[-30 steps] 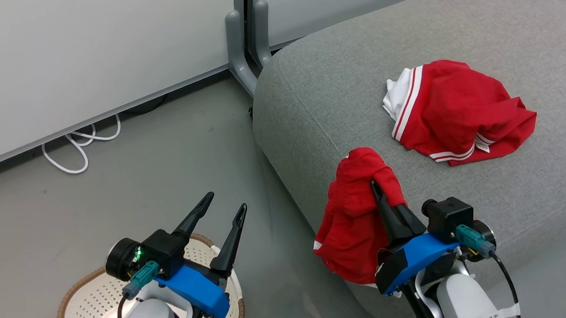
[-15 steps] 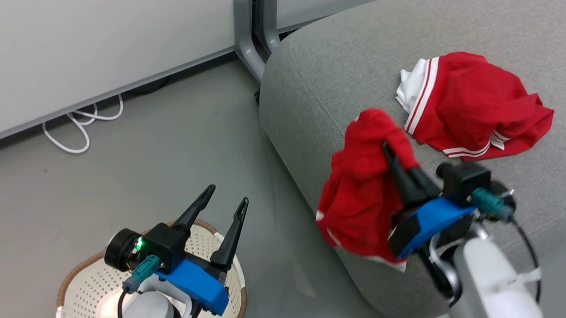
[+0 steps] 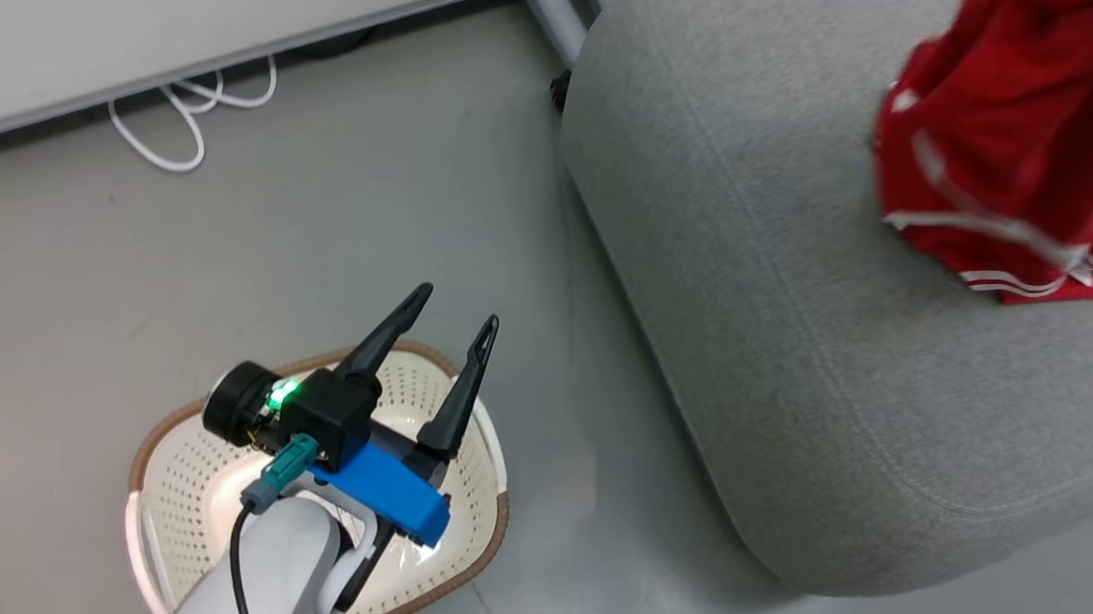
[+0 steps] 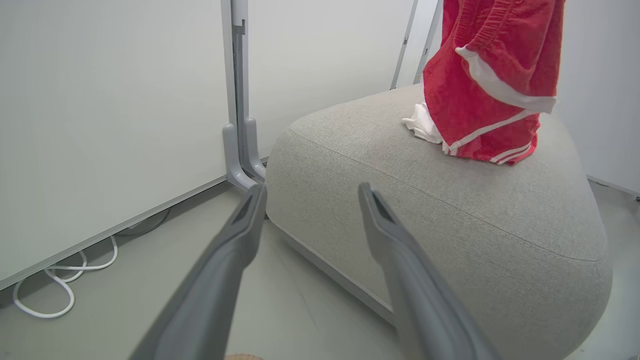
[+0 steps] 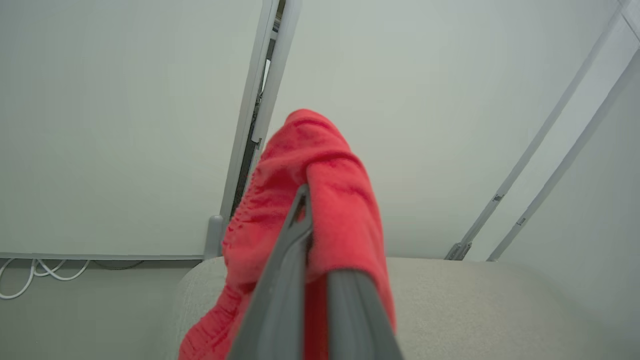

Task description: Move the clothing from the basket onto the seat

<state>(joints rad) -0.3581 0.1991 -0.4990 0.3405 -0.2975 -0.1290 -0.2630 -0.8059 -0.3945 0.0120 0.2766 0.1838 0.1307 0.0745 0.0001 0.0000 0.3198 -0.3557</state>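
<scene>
Clothing (image 4: 480, 100): bright red, crumpled, white-striped hem, hanging from right pincer (image 5: 304, 197).

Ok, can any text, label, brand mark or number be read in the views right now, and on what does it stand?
None can be read.
The basket shows no legible sticker from this angle.
The hanging red garment has white stripe trim but no lettering.
The left tool has a green light on its body and no markings.
</scene>
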